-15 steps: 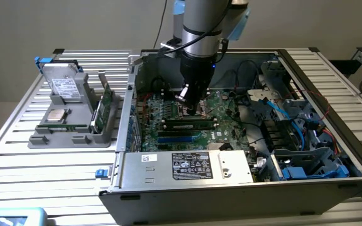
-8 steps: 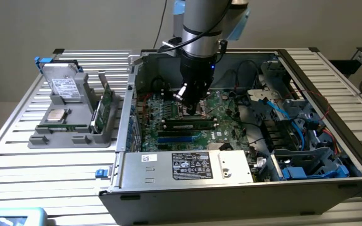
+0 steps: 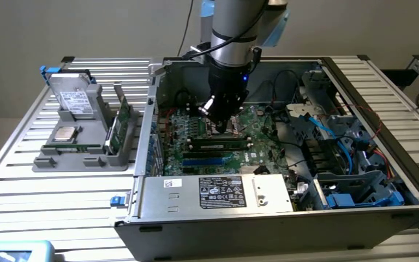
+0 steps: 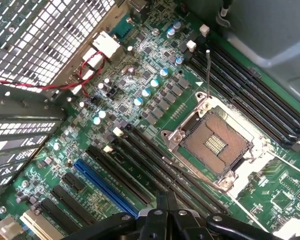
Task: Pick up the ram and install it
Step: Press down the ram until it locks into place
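In the exterior view a slim green ram stick [image 3: 220, 146] with dark chips lies along a motherboard slot, between the slot's end latches. It looks seated there. My gripper [image 3: 220, 125] hangs inside the open computer case, just behind and above that stick and apart from it. The wrist view looks down on the green motherboard [image 4: 155, 95] with its CPU socket [image 4: 215, 142] and long black slots [image 4: 140, 167] on both sides. My gripper [image 4: 166, 199] has its two fingers pressed together with nothing visible between them. I cannot make out the ram among the slots in the wrist view.
The case's walls [image 3: 153, 109] surround the board, with a power supply [image 3: 217, 191] at the front and cables and blue drive bays [image 3: 355, 180] on the exterior view's right. A grey rack [image 3: 85, 136] holding drives and green boards [image 3: 122, 117] stands on the slatted table [image 3: 20, 180].
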`<move>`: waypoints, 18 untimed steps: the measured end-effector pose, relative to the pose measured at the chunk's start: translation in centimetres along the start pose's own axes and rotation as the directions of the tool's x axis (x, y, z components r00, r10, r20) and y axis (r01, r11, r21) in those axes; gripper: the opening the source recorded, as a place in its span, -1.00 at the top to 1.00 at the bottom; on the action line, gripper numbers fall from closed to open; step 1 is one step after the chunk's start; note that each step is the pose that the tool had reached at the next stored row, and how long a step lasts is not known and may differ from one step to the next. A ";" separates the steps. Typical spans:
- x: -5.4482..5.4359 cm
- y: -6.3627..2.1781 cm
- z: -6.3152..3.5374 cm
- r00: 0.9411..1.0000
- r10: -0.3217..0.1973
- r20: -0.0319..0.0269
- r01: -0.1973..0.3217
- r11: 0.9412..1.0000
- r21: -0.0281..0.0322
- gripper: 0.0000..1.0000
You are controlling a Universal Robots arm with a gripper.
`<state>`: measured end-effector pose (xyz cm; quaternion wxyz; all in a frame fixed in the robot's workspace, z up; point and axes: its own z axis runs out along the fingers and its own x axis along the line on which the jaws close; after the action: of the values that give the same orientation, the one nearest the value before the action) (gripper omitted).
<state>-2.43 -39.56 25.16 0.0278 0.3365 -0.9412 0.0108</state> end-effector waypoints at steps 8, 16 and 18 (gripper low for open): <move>0.0 0.00 0.00 0.997 0.082 0.006 -0.082 0.997 0.000 0.79; 0.0 0.00 0.00 0.983 0.182 0.008 -0.182 0.983 -0.004 0.79; 0.0 0.00 0.00 0.978 0.206 0.009 -0.206 0.978 -0.005 0.79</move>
<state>-2.43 -39.57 25.16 0.0226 0.2370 -0.9712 0.0100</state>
